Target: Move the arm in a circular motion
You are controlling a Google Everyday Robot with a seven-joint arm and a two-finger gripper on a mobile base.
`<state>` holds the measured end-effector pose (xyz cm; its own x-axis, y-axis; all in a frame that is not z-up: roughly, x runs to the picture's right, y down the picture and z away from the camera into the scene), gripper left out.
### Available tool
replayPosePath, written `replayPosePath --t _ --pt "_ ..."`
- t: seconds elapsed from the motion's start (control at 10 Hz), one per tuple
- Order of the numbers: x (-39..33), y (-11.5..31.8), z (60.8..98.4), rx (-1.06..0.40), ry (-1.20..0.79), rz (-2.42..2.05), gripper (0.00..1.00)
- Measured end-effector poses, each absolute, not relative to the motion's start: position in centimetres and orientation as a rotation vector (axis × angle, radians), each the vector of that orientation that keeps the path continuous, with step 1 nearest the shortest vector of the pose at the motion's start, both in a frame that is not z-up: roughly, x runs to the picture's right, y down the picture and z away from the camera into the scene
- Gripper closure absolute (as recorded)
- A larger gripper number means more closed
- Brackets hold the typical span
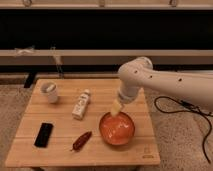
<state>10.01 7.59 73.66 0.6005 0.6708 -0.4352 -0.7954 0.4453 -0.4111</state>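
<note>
The white arm (165, 82) reaches in from the right over the wooden table (60, 145). Its thick rounded segment bends down at the elbow near the table's right back part. The gripper (116, 107) is the small cream-yellow tip. It hangs high above the back rim of the orange bowl (117, 129).
On the table stand a white cup (49, 91) at the back left, a small white bottle (81, 104) lying in the middle, a black phone (43, 134) at the front left and a reddish-brown chili-like item (81, 141). A black cable (175, 107) lies on the floor to the right.
</note>
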Motion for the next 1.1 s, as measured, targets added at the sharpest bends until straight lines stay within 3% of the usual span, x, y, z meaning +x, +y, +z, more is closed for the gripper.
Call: replayPosePath --t 0.3,0.6,0.8,1.1 --pt "9.8 2.3 79.0 -0.589 0.244 0.926 0.20" --pt "4.1 -2.0 82.6 -0.561 0.229 0.878 0.20" --pt "0.3 -3.4 83.1 -0.544 0.208 0.825 0.20" --pt "-5.0 -2.4 80.6 -0.536 0.135 0.698 0.20"
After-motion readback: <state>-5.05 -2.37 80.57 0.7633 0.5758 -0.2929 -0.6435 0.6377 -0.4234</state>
